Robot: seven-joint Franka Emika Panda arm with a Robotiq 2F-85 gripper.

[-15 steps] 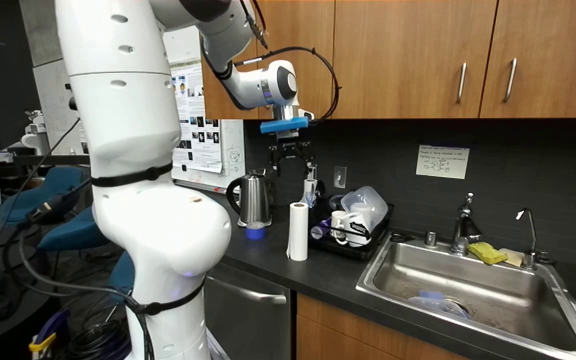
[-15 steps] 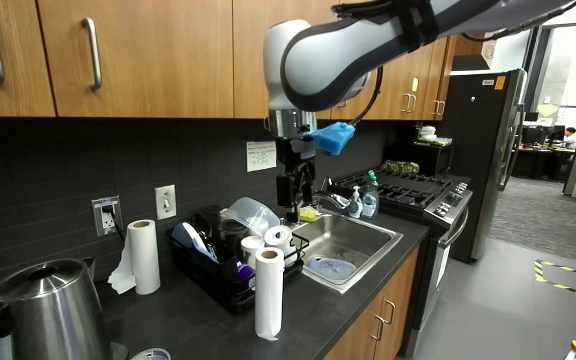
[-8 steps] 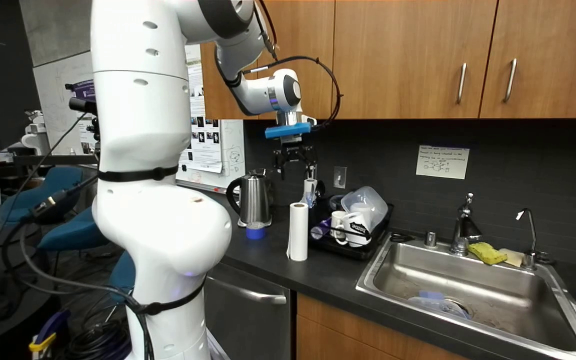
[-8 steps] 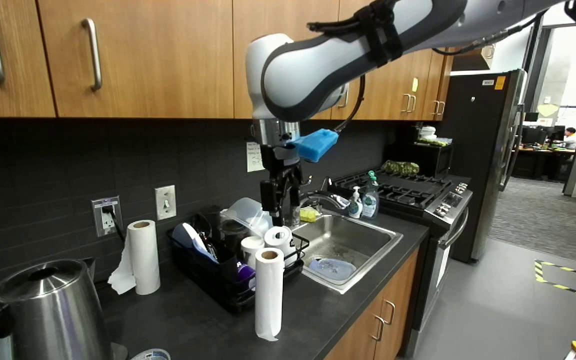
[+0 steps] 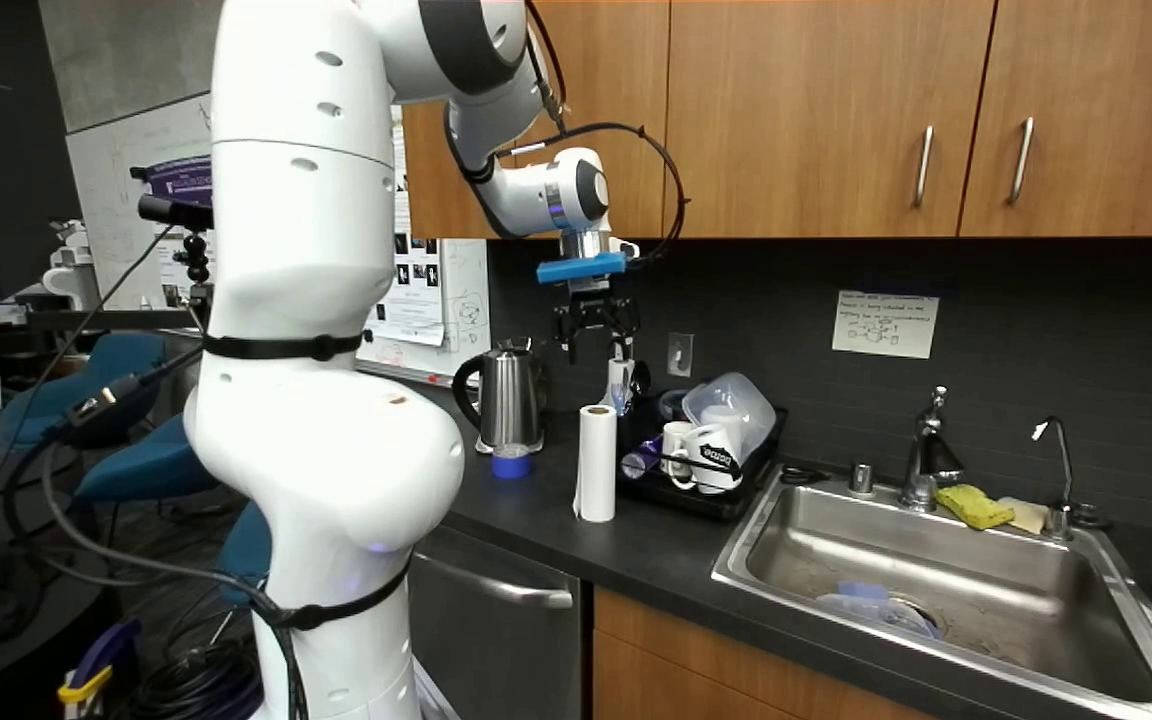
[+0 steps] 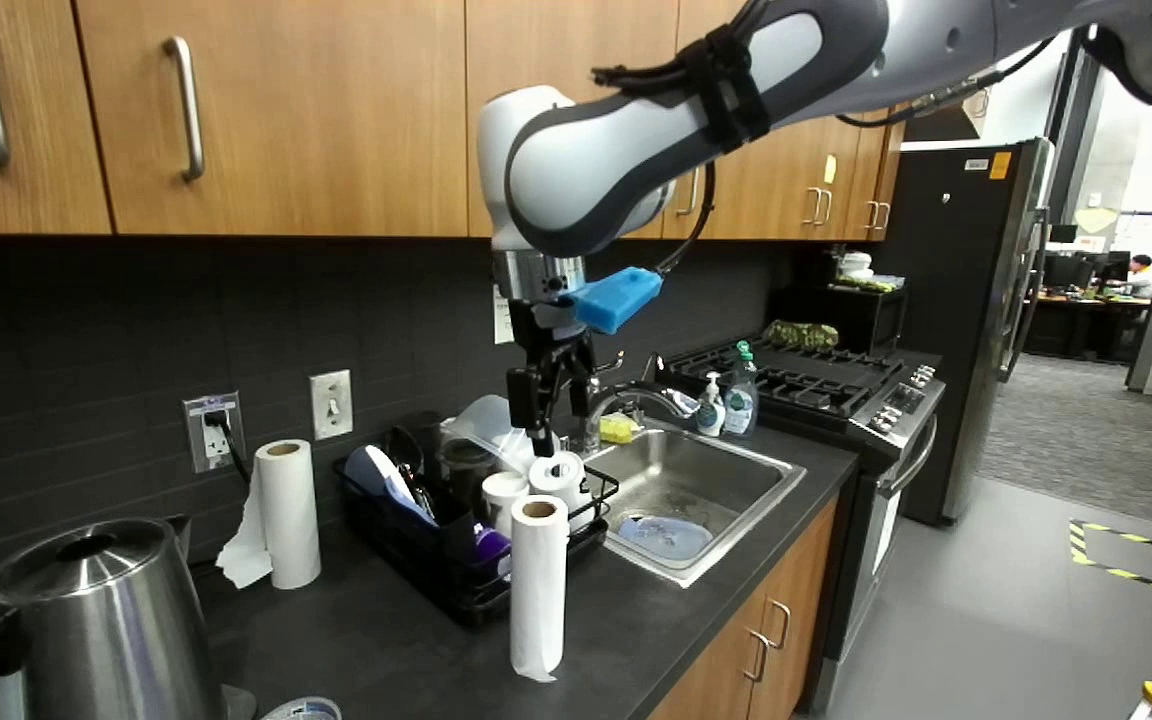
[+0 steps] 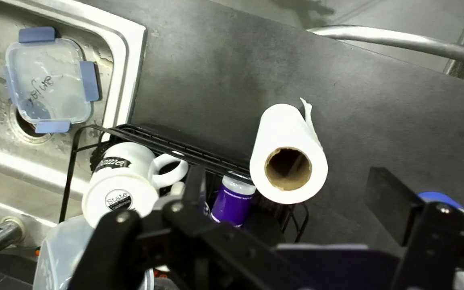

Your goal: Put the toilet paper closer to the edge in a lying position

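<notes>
The toilet paper, a white roll (image 5: 596, 465) (image 6: 538, 595) (image 7: 288, 133), stands upright on the black countertop beside the dish rack. A loose sheet end shows at its base. The counter's front edge (image 5: 651, 598) (image 6: 736, 590) lies a short way in front of it; the edge (image 7: 280, 24) runs across the top of the wrist view. My gripper (image 5: 598, 345) (image 6: 561, 425) (image 7: 292, 193) is open and empty, pointing down above and behind the roll. In the wrist view the roll's open top shows between the two fingers, touched by neither.
A black dish rack (image 6: 446, 590) with mugs and containers stands right behind the roll. The steel jug (image 5: 509, 395), a blue-lidded container (image 5: 511, 462) and another paper roll (image 6: 286, 515) stand on the counter. The sink (image 5: 736, 560) lies on the rack's far side. Cabinets (image 5: 826, 120) hang above.
My gripper has moved right and a little down in an exterior view, left and down in an exterior view from elsewhere. The fingers stay open. The roll has not moved.
</notes>
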